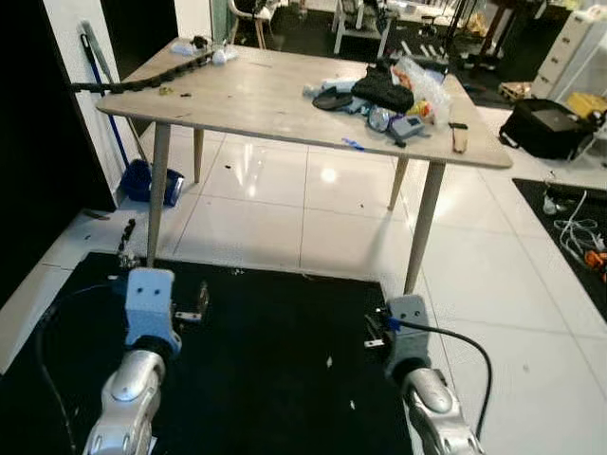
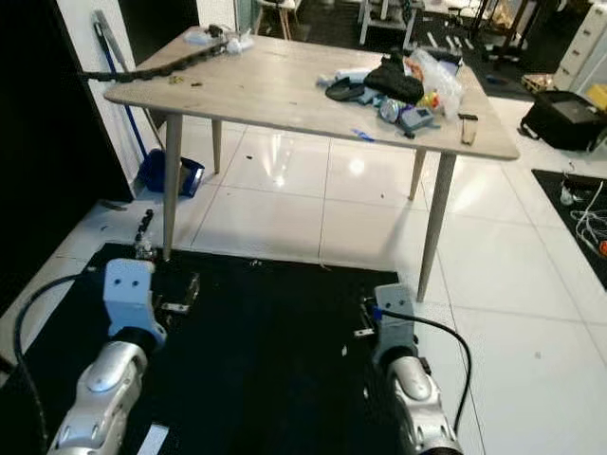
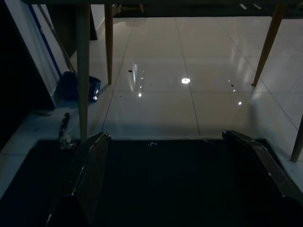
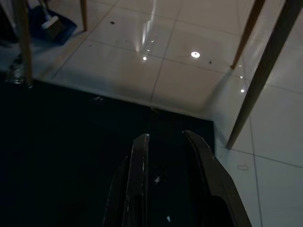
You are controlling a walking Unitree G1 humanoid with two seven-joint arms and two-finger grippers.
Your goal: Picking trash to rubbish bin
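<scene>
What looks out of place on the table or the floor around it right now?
A heap of clutter sits bunched near the table far right corner, a black chain-like strip trails off its left edge, and small white scraps dot the black mat. Both grippers hang low over the mat, holding nothing.

Crumpled clear plastic trash [image 1: 424, 87], heaped on wooden table [image 1: 256, 95], far right

One light wooden table [image 1: 275, 100] on four tapered legs; two black floor mats [image 1: 275, 360]; one blue dustpan [image 1: 152, 180]; one black bag [image 1: 550, 128] on the floor; two silver robot arms, each with one two-fingered hand.
</scene>
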